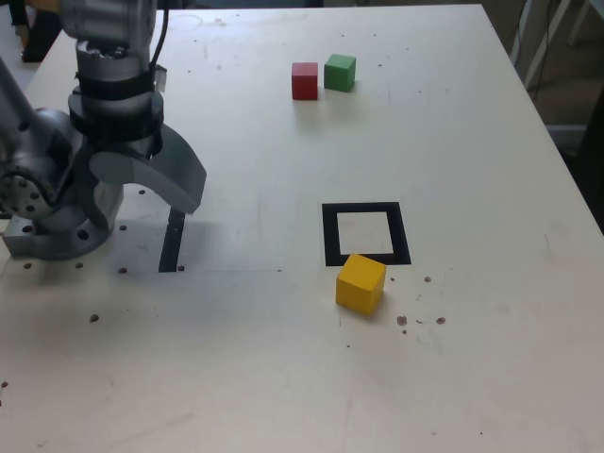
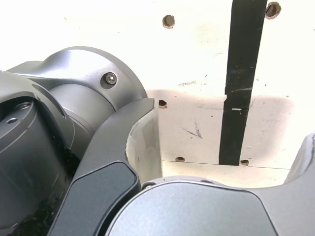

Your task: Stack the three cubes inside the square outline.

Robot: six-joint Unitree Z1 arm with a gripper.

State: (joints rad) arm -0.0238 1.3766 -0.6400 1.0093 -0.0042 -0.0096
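Observation:
The yellow cube sits just outside the near edge of the black square outline, touching or overlapping its frame. The outline's white centre is bare. The red cube and green cube stand side by side at the far part of the table, almost touching. My gripper hangs low at the exterior view's left, far from all three cubes. In the wrist view the gripper is open, its jaws wide apart with only table surface between them. No cube appears in the wrist view.
A narrow black strip lies on the table under the gripper and also shows in the wrist view as the strip. The arm's grey base stands at the table's left edge. Small dark holes dot the white table.

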